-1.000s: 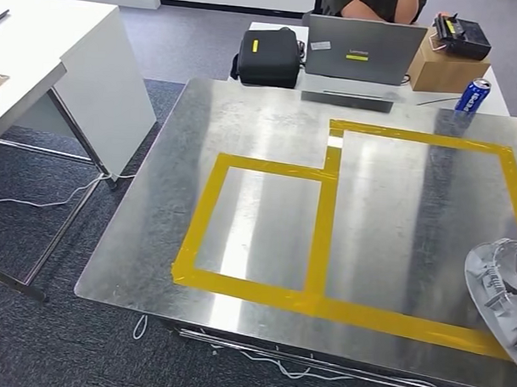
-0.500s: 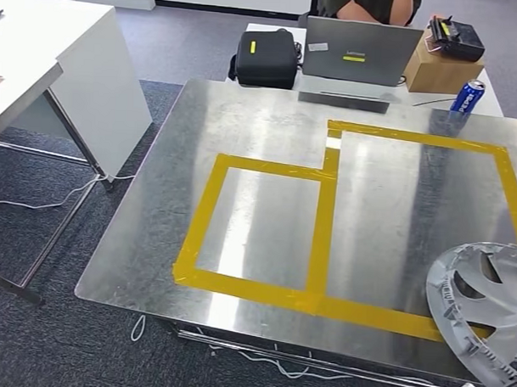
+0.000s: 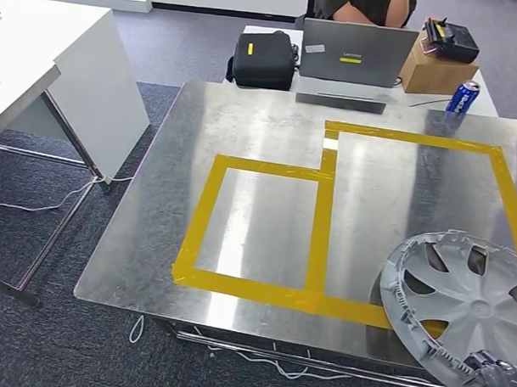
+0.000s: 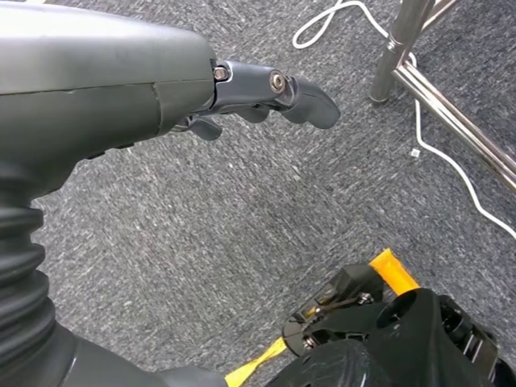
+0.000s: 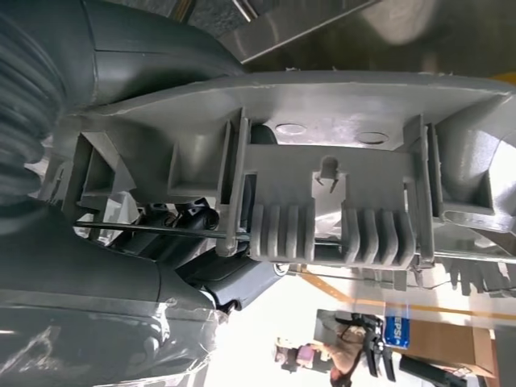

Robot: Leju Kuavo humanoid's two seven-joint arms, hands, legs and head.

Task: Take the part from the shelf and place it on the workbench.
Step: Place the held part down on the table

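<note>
My right hand grips the grey wheel cover by its rim at the frame's lower right, over the workbench and its yellow tape. My left hand hangs with nothing in it, fingers apparently loosely apart. Upper right: a blue can, lettered Pepsi.

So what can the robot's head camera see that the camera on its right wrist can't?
The head view alone shows the black case and the white desk. The right wrist view alone shows the ribbed clips on the wheel cover's back, up close. Both show the wheel cover, the right hand gripping it, and the blue can.
</note>
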